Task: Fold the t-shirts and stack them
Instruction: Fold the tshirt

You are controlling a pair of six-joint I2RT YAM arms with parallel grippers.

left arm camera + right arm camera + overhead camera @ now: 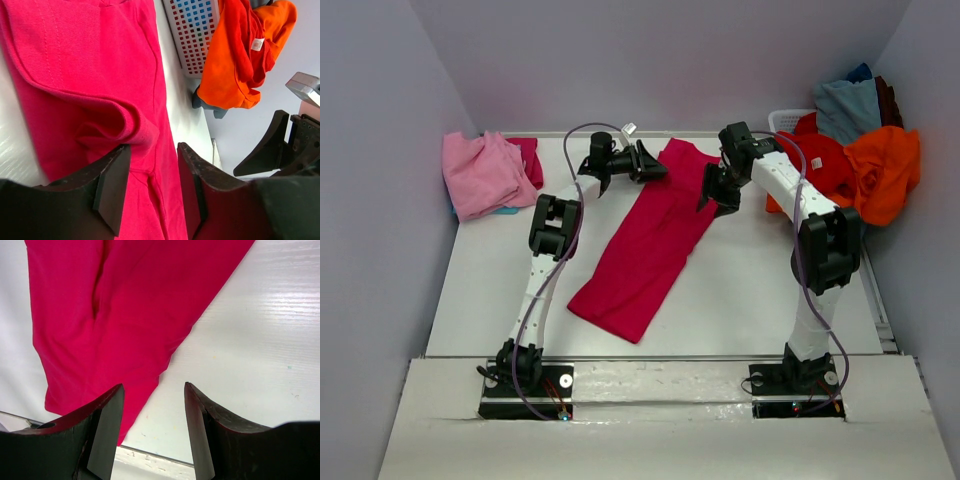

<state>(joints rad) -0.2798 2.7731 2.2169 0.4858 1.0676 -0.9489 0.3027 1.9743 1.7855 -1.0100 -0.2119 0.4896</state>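
Note:
A crimson-magenta t-shirt [645, 240] lies folded into a long strip, running diagonally across the middle of the table. My left gripper [653, 166] is low at the strip's far left corner. In the left wrist view it [154, 147] is open, its jaws straddling a rolled sleeve fold [117, 117] of that shirt. My right gripper [711, 198] hovers at the strip's far right edge. In the right wrist view it [153, 386] is open and empty, one finger over the cloth [125, 315] and the other over bare table.
A light pink t-shirt [478, 172] sits crumpled at the back left, on another crimson one [529, 155]. A white basket [788, 120] at the back right holds orange [885, 170], red [825, 160] and grey-blue [845, 105] shirts. Walls close in on the left, back and right.

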